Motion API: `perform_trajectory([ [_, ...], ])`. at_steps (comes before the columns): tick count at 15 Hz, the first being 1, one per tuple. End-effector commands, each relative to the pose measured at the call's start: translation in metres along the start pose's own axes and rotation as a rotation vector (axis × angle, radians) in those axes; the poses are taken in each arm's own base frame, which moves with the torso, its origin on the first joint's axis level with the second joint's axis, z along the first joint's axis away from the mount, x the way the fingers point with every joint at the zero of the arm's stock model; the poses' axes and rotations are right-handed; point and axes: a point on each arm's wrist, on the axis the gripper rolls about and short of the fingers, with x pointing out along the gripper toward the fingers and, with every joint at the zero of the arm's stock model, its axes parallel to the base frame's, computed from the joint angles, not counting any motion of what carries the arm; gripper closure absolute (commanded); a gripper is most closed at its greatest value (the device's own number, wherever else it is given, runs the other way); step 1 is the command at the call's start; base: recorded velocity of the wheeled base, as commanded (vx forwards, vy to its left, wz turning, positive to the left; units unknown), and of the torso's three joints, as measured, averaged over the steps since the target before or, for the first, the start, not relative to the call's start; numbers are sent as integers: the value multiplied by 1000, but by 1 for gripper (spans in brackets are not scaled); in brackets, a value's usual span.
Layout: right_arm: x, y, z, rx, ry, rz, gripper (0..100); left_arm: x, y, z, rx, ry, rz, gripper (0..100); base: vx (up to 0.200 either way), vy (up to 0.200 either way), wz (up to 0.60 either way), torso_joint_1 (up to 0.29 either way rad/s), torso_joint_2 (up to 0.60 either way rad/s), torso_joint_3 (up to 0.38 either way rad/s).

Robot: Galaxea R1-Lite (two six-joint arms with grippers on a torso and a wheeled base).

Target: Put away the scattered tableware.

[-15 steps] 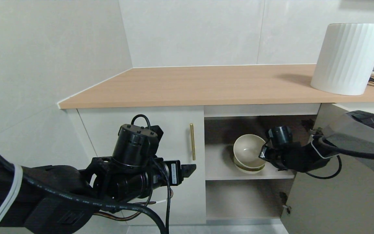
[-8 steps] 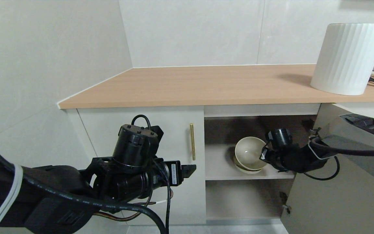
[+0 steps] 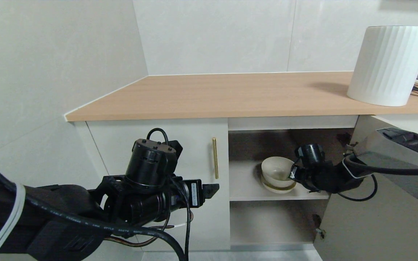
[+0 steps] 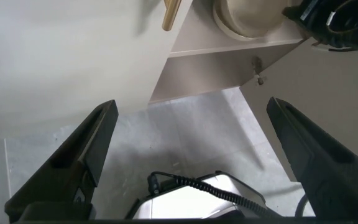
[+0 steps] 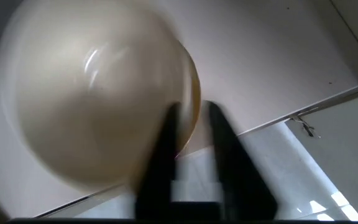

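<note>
A cream bowl (image 3: 276, 169) sits nearly level on top of another cream dish (image 3: 278, 187) on the middle shelf (image 3: 245, 186) of the open cabinet. My right gripper (image 3: 292, 174) is inside the cabinet, opening at the bowl's right rim. In the right wrist view, the bowl (image 5: 92, 99) is just beyond the two dark fingers (image 5: 165, 140) of the right gripper (image 5: 191, 134). My left gripper (image 3: 210, 189) hangs in front of the closed left door, open and holding nothing. In the left wrist view, the left gripper (image 4: 194, 155) has its fingers wide apart, with the bowl stack (image 4: 247, 15) farther off.
The closed left door carries a gold handle (image 3: 214, 157). The right door (image 3: 368, 224) stands swung open below my right arm. A lower shelf (image 3: 270, 224) lies under the bowls. On the wooden counter (image 3: 223, 94), a white ribbed container (image 3: 390, 65) stands at the right.
The bowl has tipped from facing outward to nearly level and come down onto the dish below. My right gripper moved slightly down with it. The left arm has stayed still.
</note>
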Motion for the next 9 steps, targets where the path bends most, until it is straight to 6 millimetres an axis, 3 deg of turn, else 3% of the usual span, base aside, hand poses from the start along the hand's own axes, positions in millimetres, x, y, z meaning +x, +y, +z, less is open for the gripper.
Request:
perform_trajectory([
  [1,-1,1,-1,-3,1,1,0,0,1,0,-1,0,2,0,0,0,0,0,0,0],
  [6,-13,1,0,-15,11,7,0,-1,3,2,-8,-7,7,0,0,0,0,0,0,0],
  [9,-72,8,-2,-90,97,91,0,-20,11,14,-22,-63,15,0,0,0,0,0,0,0],
])
